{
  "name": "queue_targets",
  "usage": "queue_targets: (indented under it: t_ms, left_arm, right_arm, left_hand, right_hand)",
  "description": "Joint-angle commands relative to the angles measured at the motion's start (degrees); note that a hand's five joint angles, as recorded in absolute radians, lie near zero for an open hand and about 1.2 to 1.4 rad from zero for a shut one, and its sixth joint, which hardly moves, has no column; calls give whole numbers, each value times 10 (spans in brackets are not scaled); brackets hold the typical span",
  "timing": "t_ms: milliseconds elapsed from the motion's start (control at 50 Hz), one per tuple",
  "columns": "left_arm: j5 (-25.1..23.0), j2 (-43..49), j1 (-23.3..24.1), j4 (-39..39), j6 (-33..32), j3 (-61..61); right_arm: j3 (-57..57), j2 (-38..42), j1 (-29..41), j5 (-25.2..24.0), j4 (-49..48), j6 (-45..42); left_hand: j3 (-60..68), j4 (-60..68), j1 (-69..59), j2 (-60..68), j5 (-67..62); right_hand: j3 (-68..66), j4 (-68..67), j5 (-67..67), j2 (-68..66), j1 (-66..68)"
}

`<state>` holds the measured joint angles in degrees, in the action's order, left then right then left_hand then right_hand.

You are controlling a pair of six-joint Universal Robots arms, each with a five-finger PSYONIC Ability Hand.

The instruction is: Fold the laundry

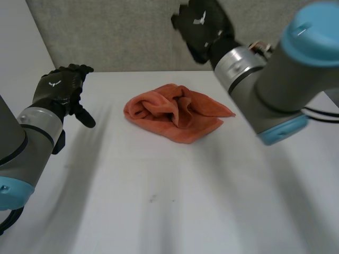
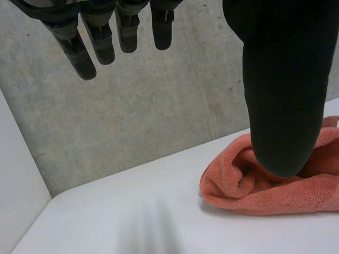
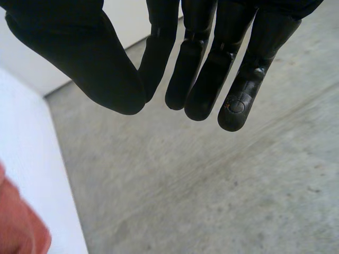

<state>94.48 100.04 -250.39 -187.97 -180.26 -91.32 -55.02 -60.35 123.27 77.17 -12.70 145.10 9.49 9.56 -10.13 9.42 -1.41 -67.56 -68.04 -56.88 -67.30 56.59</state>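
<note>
An orange towel (image 1: 177, 114) lies crumpled in a heap on the white table (image 1: 159, 201), toward the back middle. My left hand (image 1: 58, 87) hovers over the table's left edge, well apart from the towel, open with straight fingers and nothing in it. In the left wrist view its thumb (image 2: 286, 79) hangs in front of the towel (image 2: 254, 190) without touching it. My right hand (image 1: 201, 24) is raised high above the table, well short of the wall. There its fingers (image 3: 201, 63) are drawn in toward the thumb and hold nothing. A sliver of the towel (image 3: 16, 227) shows beside it.
A grey concrete wall (image 1: 116, 32) closes off the back of the table. A white side panel (image 1: 21, 47) stands at the left. Bare table surface stretches in front of the towel.
</note>
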Motion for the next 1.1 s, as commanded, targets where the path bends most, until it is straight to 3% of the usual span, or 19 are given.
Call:
queue_targets:
  t_ms: [20,40,60,80,100,120,180,300,340,460,500,600,720,840,980,1080,1100]
  left_arm:
    - [-1,2,1,-6,-1,0]
    - [0,2,1,-9,-1,0]
    - [0,3,1,-9,-1,-1]
    - [0,3,1,-9,-1,-1]
    - [0,4,1,-9,-1,-1]
    - [-1,4,0,-9,-1,-1]
    - [-1,3,-1,-9,-1,-1]
    - [-1,2,0,-9,-1,-1]
    - [-1,3,0,-9,-1,-1]
    - [-1,5,1,-11,-1,-5]
    - [-1,8,2,-13,-1,-6]
    - [-1,16,1,-14,-1,-8]
    - [-2,18,2,-15,0,-8]
    - [-2,21,2,-15,0,-8]
    - [-2,21,2,-15,0,-8]
    - [-2,21,2,-16,0,-8]
    - [-2,21,1,-16,0,-8]
  right_arm:
    - [-12,-102,6,0,103,35]
    - [-12,-102,6,0,103,35]
    - [-17,-100,7,2,121,40]
    - [-17,-100,7,2,121,40]
    - [-19,-93,7,6,137,49]
    - [-20,-73,7,17,147,65]
    - [-14,-9,7,34,152,91]
    - [21,81,5,32,127,68]
    - [55,148,5,28,80,12]
    - [97,226,4,11,6,-114]
    - [126,285,1,-17,-24,-182]
    - [176,355,0,-66,-31,-209]
    - [232,415,-7,-75,-36,-226]
    - [256,433,-21,-76,-37,-275]
    - [257,430,-29,-74,-57,-311]
    - [223,376,-27,-69,-51,-310]
    - [191,334,-28,-66,-51,-304]
  left_hand:
    - [5,4,1,6,14]
    - [5,4,1,6,14]
    - [5,4,1,6,14]
    - [5,4,1,6,14]
    - [5,4,1,6,14]
    - [5,4,1,6,14]
    - [5,4,1,6,14]
    - [5,4,1,6,14]
    - [5,4,1,6,14]
    - [5,4,1,6,14]
    - [5,4,1,6,14]
    - [5,4,1,6,14]
    - [5,4,1,6,14]
    - [5,4,1,6,14]
    - [5,4,1,6,14]
    - [5,4,1,6,14]
    - [5,4,1,6,14]
  right_hand:
    - [-124,-120,-131,-127,234]
    - [-124,-120,-131,-127,234]
    - [141,146,135,139,-32]
    - [144,149,137,141,-34]
    - [296,301,289,293,-186]
    - [347,352,340,345,-237]
    - [458,463,451,456,-349]
    - [477,482,470,475,-368]
    - [472,477,465,470,-362]
    - [457,462,450,454,-347]
    - [452,457,445,449,-342]
    - [425,430,418,423,-315]
    - [371,376,365,369,-262]
    - [257,262,250,254,-147]
    - [-123,-119,-130,-126,233]
    - [-124,-120,-131,-127,234]
    - [-124,-120,-131,-127,234]
